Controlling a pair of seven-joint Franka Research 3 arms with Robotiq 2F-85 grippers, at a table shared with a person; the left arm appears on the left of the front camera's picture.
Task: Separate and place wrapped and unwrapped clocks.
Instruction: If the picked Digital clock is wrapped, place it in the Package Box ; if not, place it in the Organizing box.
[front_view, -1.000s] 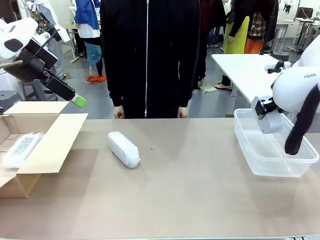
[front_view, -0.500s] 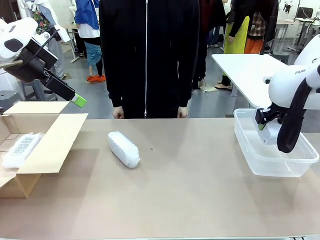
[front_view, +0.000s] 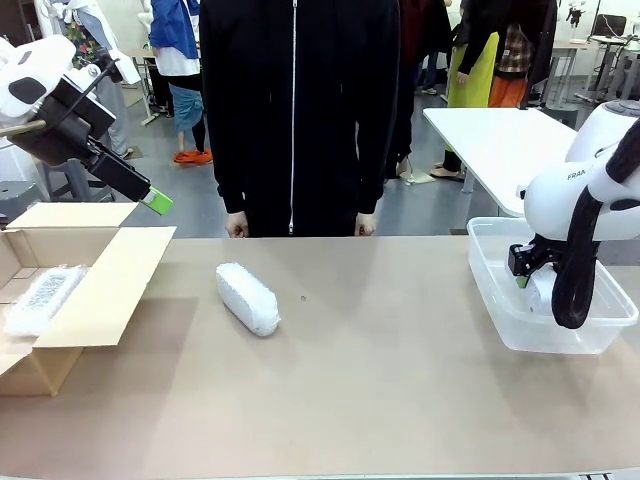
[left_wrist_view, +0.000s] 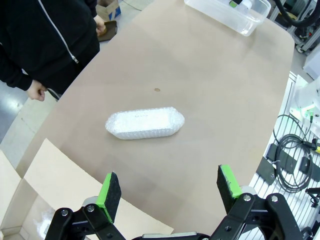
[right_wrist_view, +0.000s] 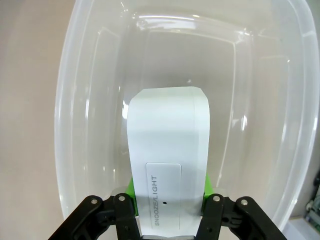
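Note:
A wrapped clock (front_view: 248, 298) in whitish bubble wrap lies on the brown table left of centre, and it also lies below my left gripper's camera (left_wrist_view: 145, 123). Another wrapped clock (front_view: 40, 298) rests inside the cardboard box (front_view: 100, 290) at the left. My left gripper (front_view: 155, 203) hangs open above the box's far flap, its green pads (left_wrist_view: 111, 190) wide apart with nothing between them. My right gripper (front_view: 525, 272) reaches down into the clear plastic tub (front_view: 500, 300). Its pads press both sides of the bare white unwrapped clock (right_wrist_view: 167, 150), which stands low inside the tub (right_wrist_view: 65, 125).
A person in a black zip jacket (front_view: 295, 110) stands at the far edge, hands (front_view: 237, 227) at the table's rim. The box's open flaps spread over the left side. Bare tabletop (front_view: 400, 360) lies between the wrapped clock and the tub.
My right arm has lowered the unwrapped clock deeper into the tub. The left arm and both wrapped clocks have stayed put.

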